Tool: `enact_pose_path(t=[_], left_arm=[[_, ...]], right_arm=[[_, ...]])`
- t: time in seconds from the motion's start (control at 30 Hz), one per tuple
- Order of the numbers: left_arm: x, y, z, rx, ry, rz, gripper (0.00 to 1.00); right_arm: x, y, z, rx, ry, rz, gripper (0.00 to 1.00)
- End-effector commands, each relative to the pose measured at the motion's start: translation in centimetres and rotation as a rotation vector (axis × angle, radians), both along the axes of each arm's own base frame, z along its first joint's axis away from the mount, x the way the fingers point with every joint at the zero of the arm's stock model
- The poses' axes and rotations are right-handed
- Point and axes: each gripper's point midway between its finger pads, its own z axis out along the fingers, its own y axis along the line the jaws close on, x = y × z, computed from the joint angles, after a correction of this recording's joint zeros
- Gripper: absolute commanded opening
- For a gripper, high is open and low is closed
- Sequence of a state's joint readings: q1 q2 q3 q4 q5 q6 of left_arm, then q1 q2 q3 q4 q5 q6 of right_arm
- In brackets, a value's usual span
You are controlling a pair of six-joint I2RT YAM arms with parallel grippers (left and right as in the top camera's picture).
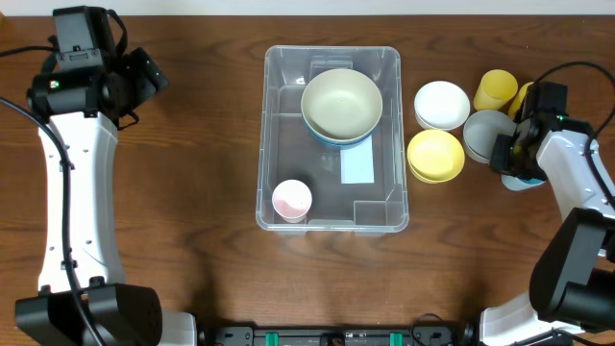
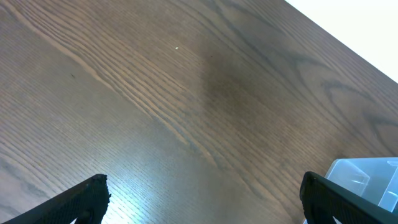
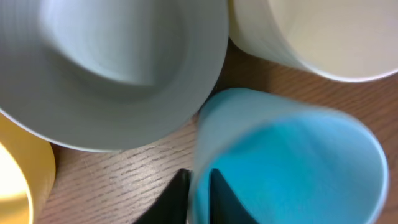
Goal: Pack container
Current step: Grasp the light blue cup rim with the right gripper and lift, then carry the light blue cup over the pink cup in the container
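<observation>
A blue cup (image 3: 286, 162) fills the nearest part of the right wrist view, blurred and cut off at the lower edge. Its thin wall is pinched between the two dark fingers of the right hand (image 3: 199, 182), one finger inside the rim and one outside. From overhead most of that cup is hidden beneath the hand. Just past the fingers a smooth grey bowl (image 3: 112, 68) is seen, and a pale round rim is cut off at the upper right; which vessel it is cannot be told. A yellow bowl (image 1: 435, 156) and a white bowl (image 1: 442, 104) are set to the left of the right hand, beyond the grey one.

The container (image 1: 272, 144) is placed on the wooden tabletop (image 2: 186, 93) between the two hands, well to the left of the right hand. It is a clear plastic bin with rounded corners and moulded ridges, mouth upward, its long axis running from the robot's side towards the far edge. A pale label (image 1: 357, 165) is seen on its base. A cream bowl (image 1: 341, 101) nested in a blue bowl (image 1: 327, 140) sits at its far end, and a small pink cup (image 1: 291, 200) in the near-left corner.

The left hand (image 2: 205, 186) is spread wide above bare wood grain — only its two black fingertips are shown, with a corner of the container to its right.
</observation>
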State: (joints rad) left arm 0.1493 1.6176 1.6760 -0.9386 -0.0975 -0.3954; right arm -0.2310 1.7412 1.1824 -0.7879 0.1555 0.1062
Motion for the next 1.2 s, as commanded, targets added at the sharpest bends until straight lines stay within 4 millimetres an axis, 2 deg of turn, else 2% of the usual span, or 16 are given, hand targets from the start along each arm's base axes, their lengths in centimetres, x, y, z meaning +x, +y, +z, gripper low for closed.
enact_pose_path(t=[0.0, 0.03, 0.3, 0.47, 0.57, 0.73, 0.9, 1.0, 1.17], left_arm=[[0.1, 0.4, 0.0, 0.014, 0.006, 0.010, 0.98], [0.1, 0.4, 0.0, 0.014, 0.006, 0.010, 0.98], [0.1, 0.4, 0.0, 0.014, 0.006, 0.010, 0.98], [0.1, 0.4, 0.0, 0.014, 0.006, 0.010, 0.98], [0.1, 0.4, 0.0, 0.014, 0.006, 0.010, 0.98], [0.1, 0.4, 0.0, 0.014, 0.006, 0.010, 0.98], [0.1, 0.4, 0.0, 0.014, 0.006, 0.010, 0.98], [0.1, 0.4, 0.0, 0.014, 0.006, 0.010, 0.98], [0.1, 0.4, 0.0, 0.014, 0.006, 0.010, 0.98]], right_arm=[[-0.6, -0.4, -0.4, 0.003, 0.020, -0.014, 0.05], [-0.7, -0.3, -0.4, 0.004, 0.025, -0.014, 0.01], [-2.2, 0.1, 0.3, 0.020, 0.062, -0.045, 0.01], [-2.7, 1.1, 2.9, 0.026, 0.011, -0.055, 0.01], [-2.5, 2.9, 5.2, 0.066, -0.061, -0.011, 0.01], [-2.2, 7.7, 10.0, 0.105, -0.213, 0.157, 0.01], [-2.1, 14.4, 14.0, 0.097, -0.351, 0.492, 0.01], [-2.6, 17.8, 15.5, 0.090, -0.407, 0.619, 0.01], [-3.7, 23.1, 16.8, 0.112, -0.462, 0.808, 0.01]])
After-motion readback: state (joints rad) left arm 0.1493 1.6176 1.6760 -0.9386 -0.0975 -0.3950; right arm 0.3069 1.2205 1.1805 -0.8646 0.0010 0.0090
